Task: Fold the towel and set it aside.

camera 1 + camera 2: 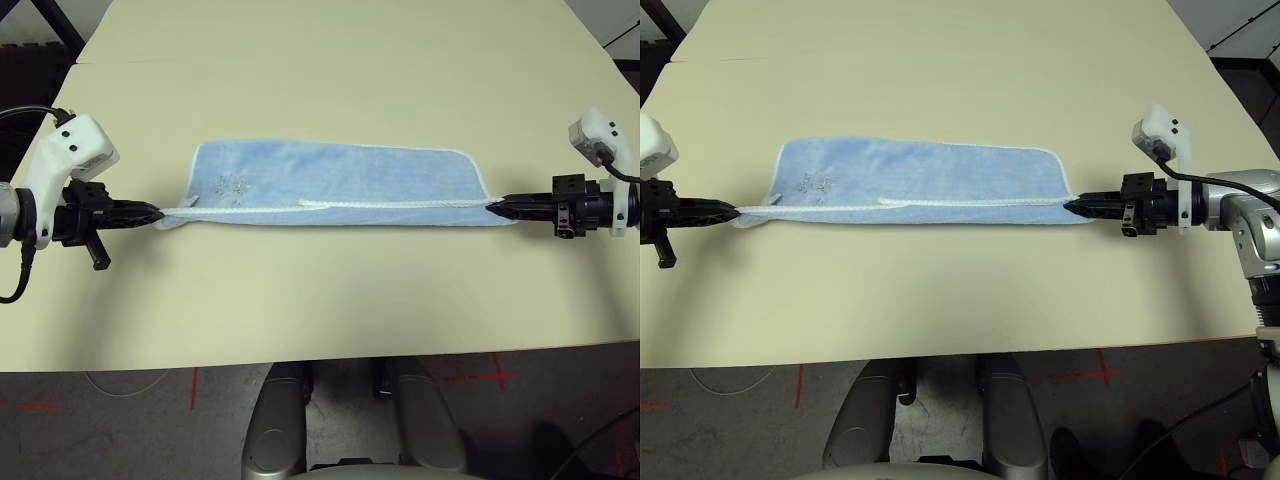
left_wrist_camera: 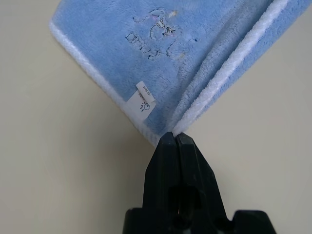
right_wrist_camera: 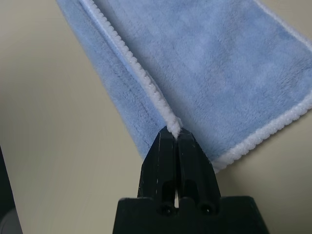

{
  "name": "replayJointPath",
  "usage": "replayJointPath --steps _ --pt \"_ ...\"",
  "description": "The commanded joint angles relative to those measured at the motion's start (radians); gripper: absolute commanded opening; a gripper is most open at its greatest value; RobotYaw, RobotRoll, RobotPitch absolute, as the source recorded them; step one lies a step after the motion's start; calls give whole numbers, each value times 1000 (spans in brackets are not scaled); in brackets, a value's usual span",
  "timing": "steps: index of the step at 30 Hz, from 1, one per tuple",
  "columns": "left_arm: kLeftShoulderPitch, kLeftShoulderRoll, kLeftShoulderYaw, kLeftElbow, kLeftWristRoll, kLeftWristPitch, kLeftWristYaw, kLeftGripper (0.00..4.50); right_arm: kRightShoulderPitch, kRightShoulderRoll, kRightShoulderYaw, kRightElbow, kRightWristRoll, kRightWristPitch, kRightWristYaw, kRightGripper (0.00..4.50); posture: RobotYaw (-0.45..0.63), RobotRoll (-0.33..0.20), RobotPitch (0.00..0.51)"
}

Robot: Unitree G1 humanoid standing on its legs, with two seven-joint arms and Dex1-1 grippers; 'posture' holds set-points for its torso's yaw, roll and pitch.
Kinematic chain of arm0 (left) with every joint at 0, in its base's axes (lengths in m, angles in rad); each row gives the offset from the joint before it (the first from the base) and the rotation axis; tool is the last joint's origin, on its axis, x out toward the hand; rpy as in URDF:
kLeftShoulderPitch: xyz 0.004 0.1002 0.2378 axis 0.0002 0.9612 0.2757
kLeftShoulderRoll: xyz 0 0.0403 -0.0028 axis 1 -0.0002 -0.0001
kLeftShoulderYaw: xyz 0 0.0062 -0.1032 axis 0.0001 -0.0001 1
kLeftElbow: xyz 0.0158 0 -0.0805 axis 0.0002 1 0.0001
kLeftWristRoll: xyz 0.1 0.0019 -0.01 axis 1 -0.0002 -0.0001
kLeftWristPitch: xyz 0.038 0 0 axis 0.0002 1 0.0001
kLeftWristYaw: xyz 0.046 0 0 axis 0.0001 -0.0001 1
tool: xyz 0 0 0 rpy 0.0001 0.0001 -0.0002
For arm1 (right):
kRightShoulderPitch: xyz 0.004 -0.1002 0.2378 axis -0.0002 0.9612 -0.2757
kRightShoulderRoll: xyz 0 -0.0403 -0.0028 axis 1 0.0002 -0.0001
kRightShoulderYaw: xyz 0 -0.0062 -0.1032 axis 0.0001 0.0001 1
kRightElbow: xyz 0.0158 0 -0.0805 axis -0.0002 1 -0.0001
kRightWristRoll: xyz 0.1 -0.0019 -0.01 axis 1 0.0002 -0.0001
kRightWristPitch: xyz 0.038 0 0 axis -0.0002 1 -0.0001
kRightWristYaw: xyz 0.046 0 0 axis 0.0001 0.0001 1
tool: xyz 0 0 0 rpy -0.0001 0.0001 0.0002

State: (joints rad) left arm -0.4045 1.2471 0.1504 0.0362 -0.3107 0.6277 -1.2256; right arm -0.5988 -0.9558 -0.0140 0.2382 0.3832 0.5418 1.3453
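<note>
Lab: red floor tape marks (image 1: 478, 378), cables (image 1: 125, 380).

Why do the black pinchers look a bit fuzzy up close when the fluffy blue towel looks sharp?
In the left wrist view the left gripper sits too near the lens, so it blurs while the towel stays crisp; the right wrist view does the same with the right gripper. In the left eye view the light is soft and even, so the table shows faint shadows and no glare.
</note>
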Motion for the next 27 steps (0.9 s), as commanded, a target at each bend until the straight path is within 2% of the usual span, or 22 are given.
replayJointPath --steps 1,10,14,19,21,23,27 --pt "15 26 11 14 7 1 -3 10 22 -24 -20 -3 0 10 0 0 45 0 290" --pt "14 26 10 16 7 0 -4 10 22 -25 -20 -3 1 10 0 0 45 0 290" --pt "-54 61 43 102 1 -41 -31 10 37 -49 -39 -41 47 53 34 0 46 0 295" --pt "-41 47 37 90 -4 -46 -38 10 19 -36 -51 -26 55 50 1 0 47 0 294" --pt "-44 -17 16 27 -22 -20 3 10 16 -15 -53 -33 58 50 -23 0 44 0 289" --pt "-35 -49 4 -28 -39 13 15 10 23 -10 -55 -48 65 56 -29 0 44 0 289" --pt "-18 -42 4 -74 -51 49 7 10 38 -22 -58 -71 81 74 -19 0 44 0 289"
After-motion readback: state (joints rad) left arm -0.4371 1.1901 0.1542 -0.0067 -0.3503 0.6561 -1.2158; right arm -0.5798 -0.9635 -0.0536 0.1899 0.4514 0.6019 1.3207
